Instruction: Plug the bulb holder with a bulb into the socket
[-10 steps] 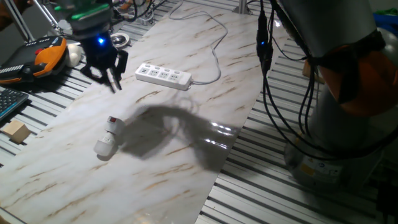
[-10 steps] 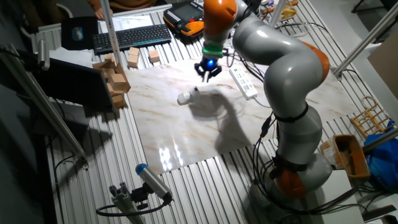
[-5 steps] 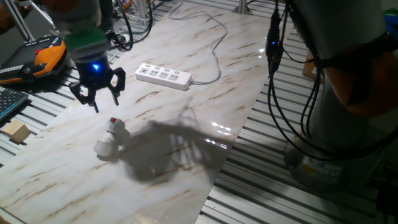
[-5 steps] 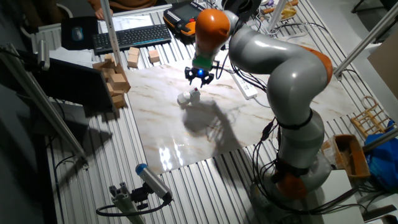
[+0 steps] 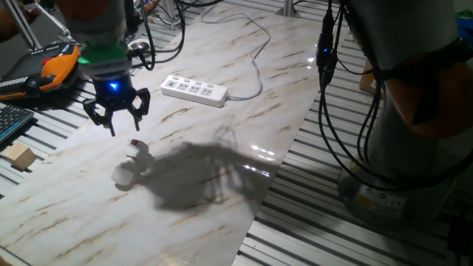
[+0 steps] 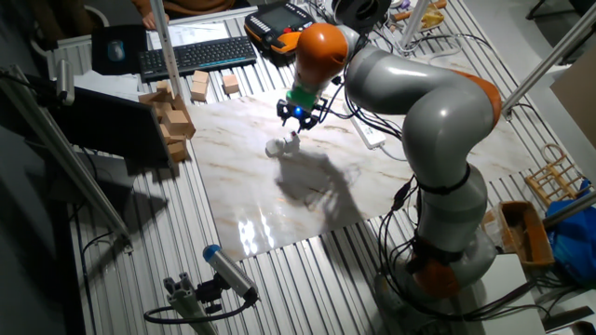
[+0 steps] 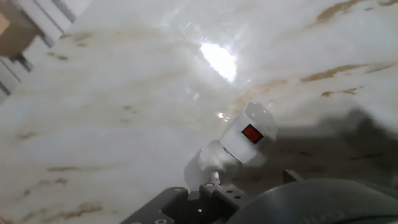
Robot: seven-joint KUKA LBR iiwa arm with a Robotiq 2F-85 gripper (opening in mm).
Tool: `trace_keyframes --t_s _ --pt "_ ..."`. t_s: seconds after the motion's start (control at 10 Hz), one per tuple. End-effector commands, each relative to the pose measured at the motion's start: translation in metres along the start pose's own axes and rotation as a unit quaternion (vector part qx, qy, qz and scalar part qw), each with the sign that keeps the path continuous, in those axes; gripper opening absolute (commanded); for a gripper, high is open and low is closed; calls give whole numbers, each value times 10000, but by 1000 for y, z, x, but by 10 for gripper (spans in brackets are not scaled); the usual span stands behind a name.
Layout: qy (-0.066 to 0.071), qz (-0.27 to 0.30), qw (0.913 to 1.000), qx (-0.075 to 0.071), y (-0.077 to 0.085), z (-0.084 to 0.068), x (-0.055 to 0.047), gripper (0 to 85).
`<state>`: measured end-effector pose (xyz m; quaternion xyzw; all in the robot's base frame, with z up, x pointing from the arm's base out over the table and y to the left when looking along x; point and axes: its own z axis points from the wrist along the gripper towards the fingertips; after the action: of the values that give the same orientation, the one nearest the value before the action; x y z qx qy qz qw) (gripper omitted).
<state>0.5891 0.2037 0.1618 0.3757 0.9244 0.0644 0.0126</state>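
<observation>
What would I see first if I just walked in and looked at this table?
Probably the big grey and orange robot arm bending over the marble table, its gripper glowing blue and open above the little white bulb holder lying on its side. Behind that sits the long white socket.

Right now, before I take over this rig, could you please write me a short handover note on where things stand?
Gripper: open, holding nothing, hanging just above the bulb holder, not touching it.
Bulb holder: lying on its side on the marble board, red switch facing up, with the bulb at its near end in the one fixed view.
Socket: lying flat farther back on the board, cable trailing away, nothing plugged in as far as I can see.
Done: approach only.
Left: grasp the holder, carry it to the socket, plug it in.
</observation>
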Motion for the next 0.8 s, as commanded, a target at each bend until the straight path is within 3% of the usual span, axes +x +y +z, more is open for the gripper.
trace_keyframes --t_s 0.0,0.2,0.3,0.5,0.6,0.7 --pt "-576 4018 9138 -135 0 3 -1 510" --pt "-648 4147 9075 -189 0 8 -2 510" --pt "-820 4232 9021 -189 0 16 -4 510" --pt "-897 4102 9074 -182 -1 24 -4 510" --pt "-965 4239 9001 -285 -1 25 -6 510" --pt "-1155 4381 8910 -293 -2 26 -5 510"
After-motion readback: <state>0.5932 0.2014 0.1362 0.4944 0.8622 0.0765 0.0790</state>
